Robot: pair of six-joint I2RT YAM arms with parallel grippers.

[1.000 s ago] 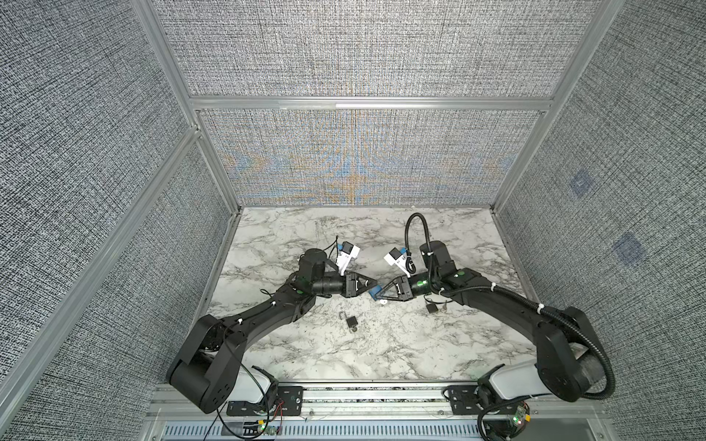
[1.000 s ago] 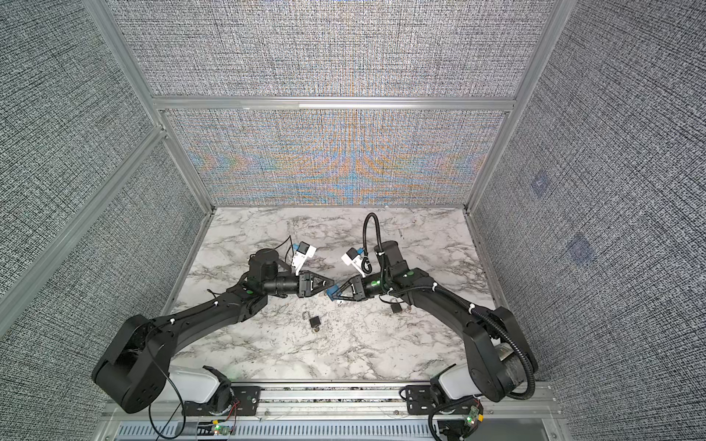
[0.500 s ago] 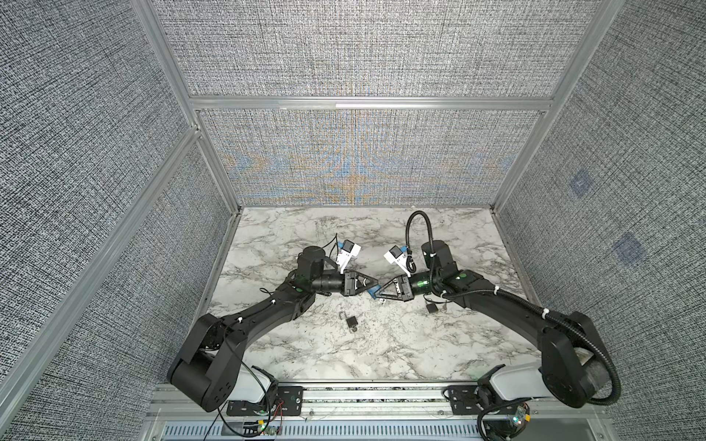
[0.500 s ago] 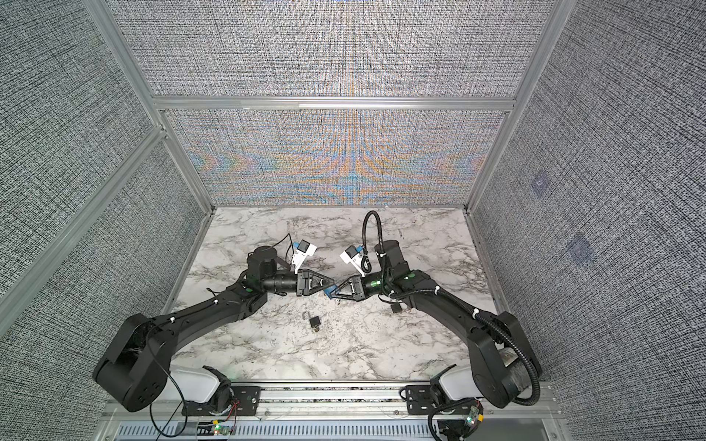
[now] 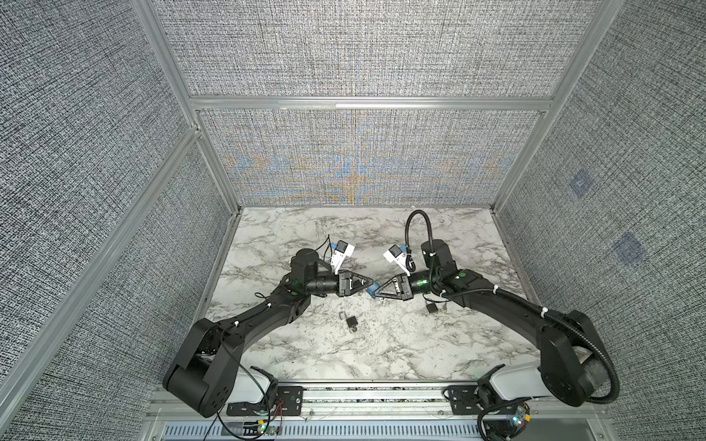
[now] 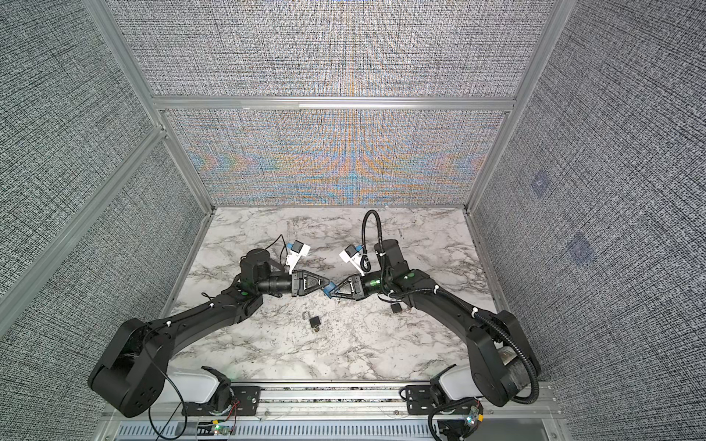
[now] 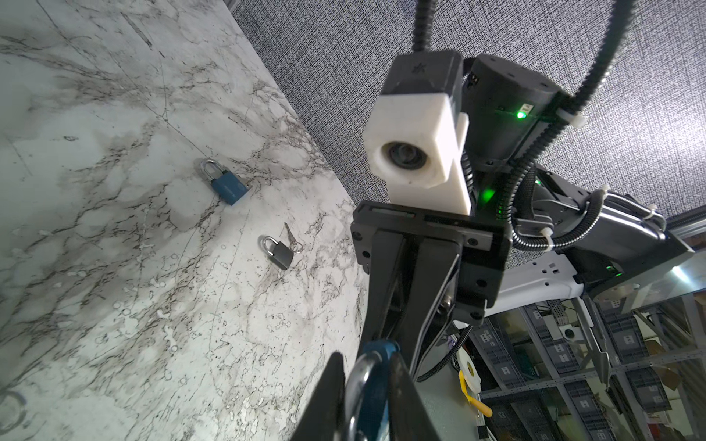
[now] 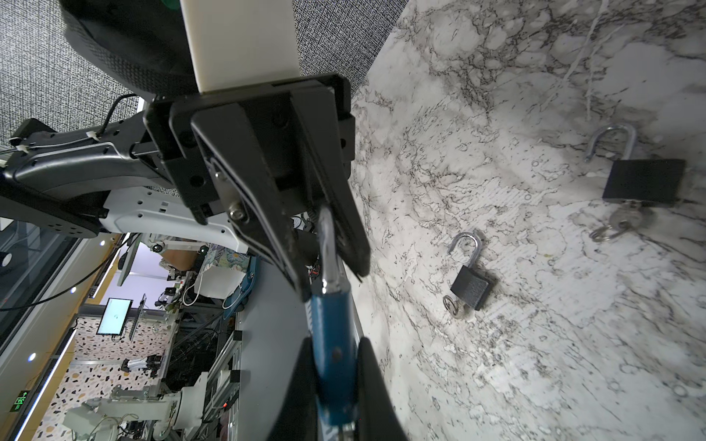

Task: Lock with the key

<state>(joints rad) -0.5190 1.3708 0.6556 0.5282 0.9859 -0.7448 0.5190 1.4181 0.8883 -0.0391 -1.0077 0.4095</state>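
Note:
A blue padlock (image 8: pixel 330 324) hangs above the middle of the marble table (image 5: pixel 382 355), with my right gripper (image 8: pixel 335 355) shut on its body. Its silver shackle (image 8: pixel 327 244) points at my left gripper (image 7: pixel 366 366), whose fingers are closing on it from both sides. In both top views the two grippers meet tip to tip, left (image 5: pixel 371 283) and right (image 5: pixel 376 292), with the blue lock (image 6: pixel 327 293) between them. A bit of silver metal (image 8: pixel 345 429) shows at the lock's far end. I cannot tell whether it is the key.
Black padlocks with open shackles lie on the table: one (image 5: pixel 350 320) in front of the grippers, one (image 5: pixel 432 306) by the right arm, and a larger one (image 8: pixel 643 183) with a key in it. A second blue padlock (image 7: pixel 228 187) lies farther right, shackle closed.
My left gripper's jaws have drawn in around the shackle. Both arms stay almost where they were, tips together over the middle of the table.

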